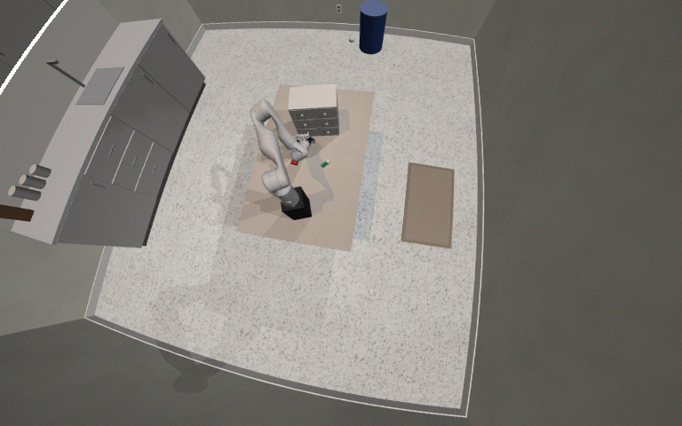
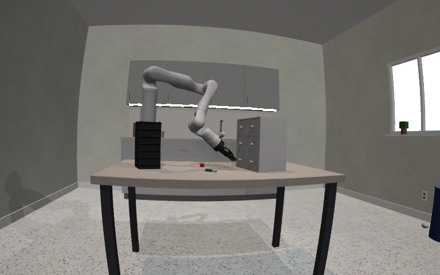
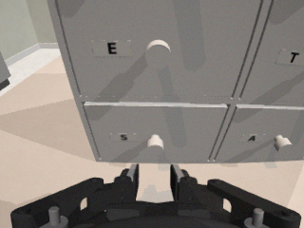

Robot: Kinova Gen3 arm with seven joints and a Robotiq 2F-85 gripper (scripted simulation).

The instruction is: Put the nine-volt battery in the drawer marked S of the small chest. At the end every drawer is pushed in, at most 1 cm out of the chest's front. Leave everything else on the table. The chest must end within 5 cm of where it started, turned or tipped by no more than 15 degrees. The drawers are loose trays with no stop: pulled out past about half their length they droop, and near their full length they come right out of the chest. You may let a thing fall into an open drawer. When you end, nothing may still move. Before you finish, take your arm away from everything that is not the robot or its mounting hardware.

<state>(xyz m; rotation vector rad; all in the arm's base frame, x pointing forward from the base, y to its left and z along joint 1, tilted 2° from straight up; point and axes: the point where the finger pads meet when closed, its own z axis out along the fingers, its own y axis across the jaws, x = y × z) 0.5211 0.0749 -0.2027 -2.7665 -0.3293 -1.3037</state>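
Observation:
The small grey chest (image 2: 260, 144) stands on the table with all its drawers pushed in; it also shows in the overhead view (image 1: 313, 111). In the wrist view the bottom-left drawer marked S (image 3: 155, 133) has a white knob (image 3: 155, 142). My gripper (image 3: 154, 174) is just in front of that knob, a little below it, with its fingers narrowed but apart and nothing between them. From the side, the gripper (image 2: 232, 158) is close to the chest's lowest row. A small red block (image 2: 201, 165) and a green and white piece (image 2: 211, 169) lie on the table. I cannot tell which is the battery.
The drawer marked E (image 3: 152, 47) is above S and the drawer marked T (image 3: 288, 57) is to its right. The arm's black base (image 2: 148, 144) stands at the table's left end. A blue barrel (image 1: 372, 26) stands on the floor far off.

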